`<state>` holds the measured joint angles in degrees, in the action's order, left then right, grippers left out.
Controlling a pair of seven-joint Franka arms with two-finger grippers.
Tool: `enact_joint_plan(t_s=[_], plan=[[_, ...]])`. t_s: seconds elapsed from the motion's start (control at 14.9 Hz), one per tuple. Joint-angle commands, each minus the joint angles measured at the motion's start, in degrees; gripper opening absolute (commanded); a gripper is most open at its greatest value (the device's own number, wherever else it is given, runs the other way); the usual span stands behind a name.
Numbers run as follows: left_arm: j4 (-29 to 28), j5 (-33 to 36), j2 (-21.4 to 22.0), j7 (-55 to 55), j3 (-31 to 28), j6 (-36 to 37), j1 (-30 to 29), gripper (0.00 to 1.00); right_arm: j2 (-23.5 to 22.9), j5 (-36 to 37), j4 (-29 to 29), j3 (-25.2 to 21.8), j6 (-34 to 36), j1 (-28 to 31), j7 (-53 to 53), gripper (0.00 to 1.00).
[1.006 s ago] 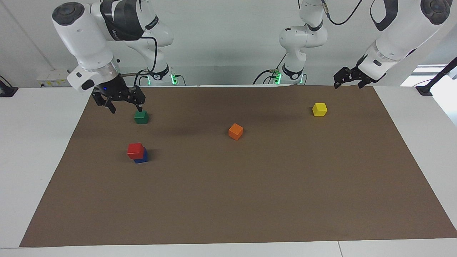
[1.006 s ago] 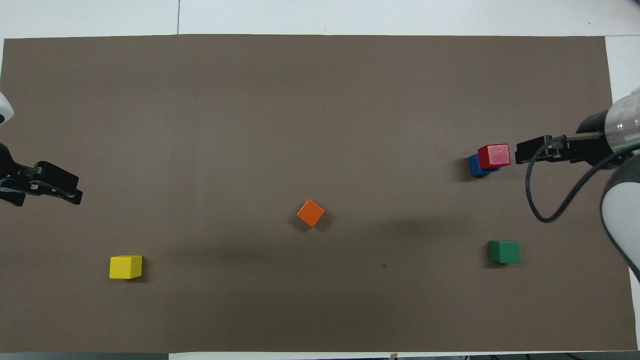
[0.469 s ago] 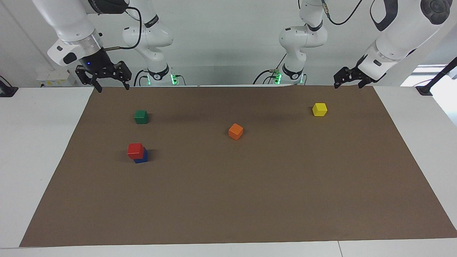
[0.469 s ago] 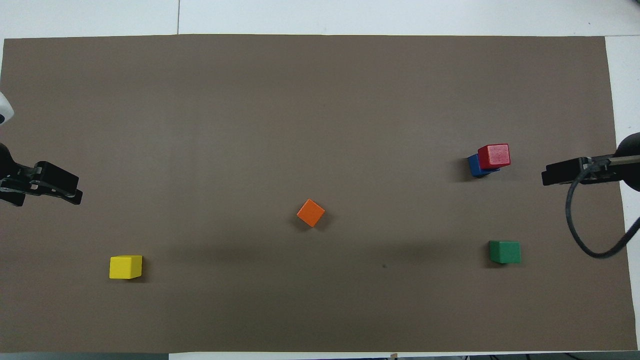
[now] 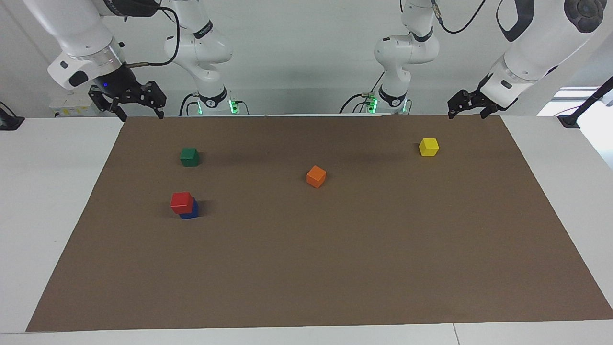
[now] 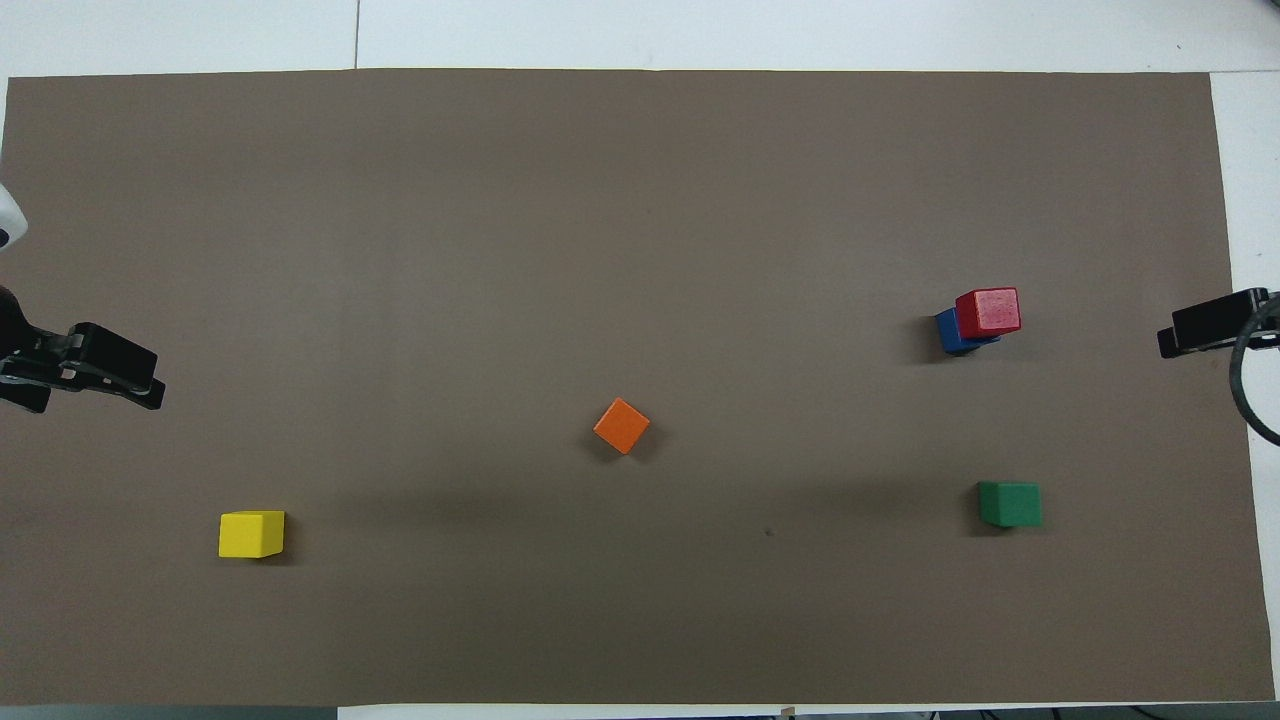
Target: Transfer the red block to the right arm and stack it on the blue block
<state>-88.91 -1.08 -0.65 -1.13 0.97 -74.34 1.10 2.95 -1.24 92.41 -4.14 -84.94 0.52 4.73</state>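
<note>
Right gripper [image 5: 139,111] raised over mat edge, fingers apart (empty); left gripper [image 5: 467,111] likewise.

Quick count: five blocks total on the one brown mat [image 5: 335,268], one of each color: red block [image 5: 182,201], blue block [image 5: 191,212], green block [image 5: 189,156], orange block [image 5: 316,176], yellow block [image 5: 428,146]. Plus two robot arms, each with one gripper.
</note>
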Motion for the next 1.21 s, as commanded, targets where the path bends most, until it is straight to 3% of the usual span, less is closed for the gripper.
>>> enact_joint_plan(t_s=[0.0,1.14], plan=[[-1.36,1.25,1.45,0.61,0.0,0.42,0.04,1.0,-0.84,0.45,-1.53,0.45,-0.4,1.94,0.89,0.99],[-1.36,1.25,1.45,0.61,0.0,0.42,0.04,1.0,-0.57,0.45,-0.91,0.54,-0.49,2.82,0.54,1.0]])
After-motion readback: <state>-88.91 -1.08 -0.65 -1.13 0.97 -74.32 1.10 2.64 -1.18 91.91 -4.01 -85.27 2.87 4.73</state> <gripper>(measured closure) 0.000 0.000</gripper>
